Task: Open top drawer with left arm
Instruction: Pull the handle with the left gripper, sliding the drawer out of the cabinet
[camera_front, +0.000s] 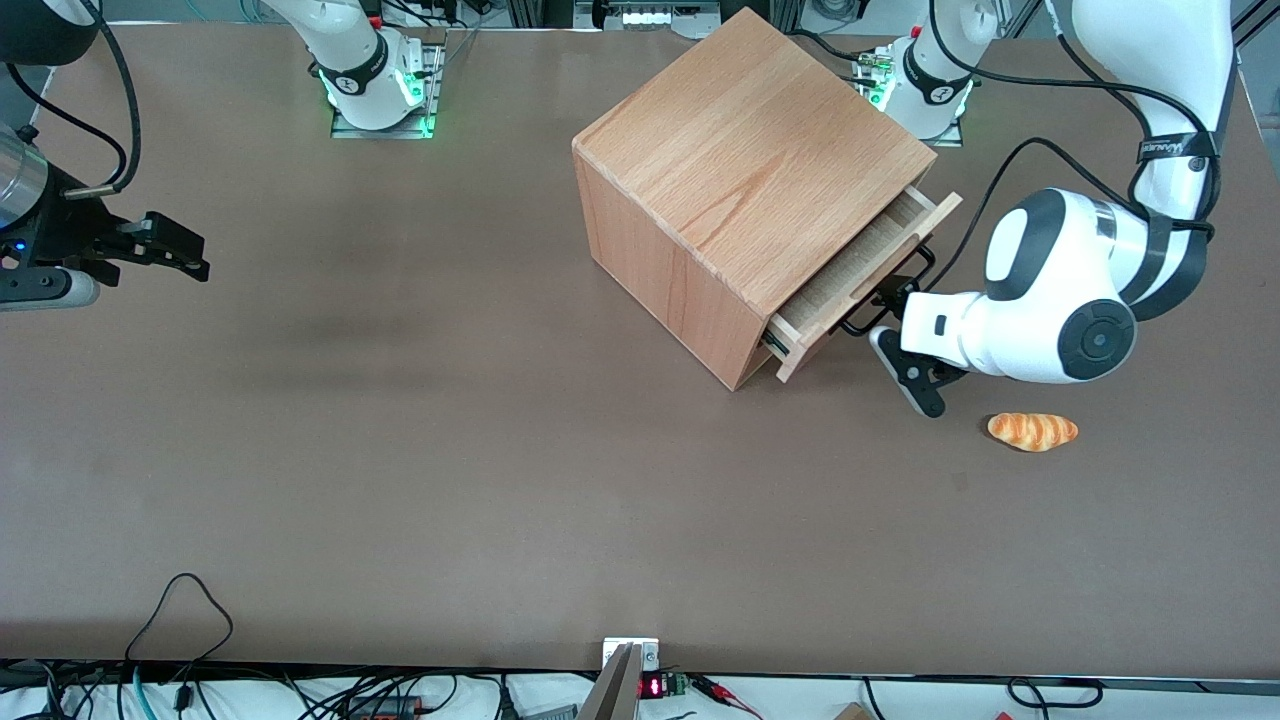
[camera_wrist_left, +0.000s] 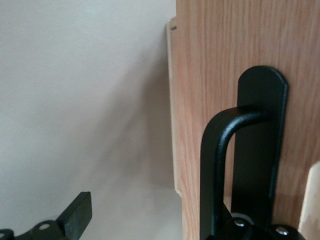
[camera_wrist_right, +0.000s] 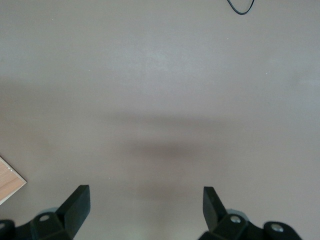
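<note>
Pulled part-way out of a large beech box (camera_front: 740, 160) near the working arm's end of the brown table (camera_front: 400, 450): the top drawer (camera_front: 868, 272), light wood, shallow and wide, its inside showing as a pale strip under the box's top. On the front panel, a thin black wire handle (camera_front: 905, 285) — seen close in the wrist view as a bent black bar (camera_wrist_left: 220, 165) fixed on a black plate. Hooked at that handle, the left arm (camera_front: 1060, 290) with its gripper (camera_front: 893, 335) spread wide, one finger (camera_front: 915, 380) held clear of the panel, nearer the front camera. Just beside the wrist on the tabletop, a small bread roll (camera_front: 1032, 431) — apart from the drawer.
</note>
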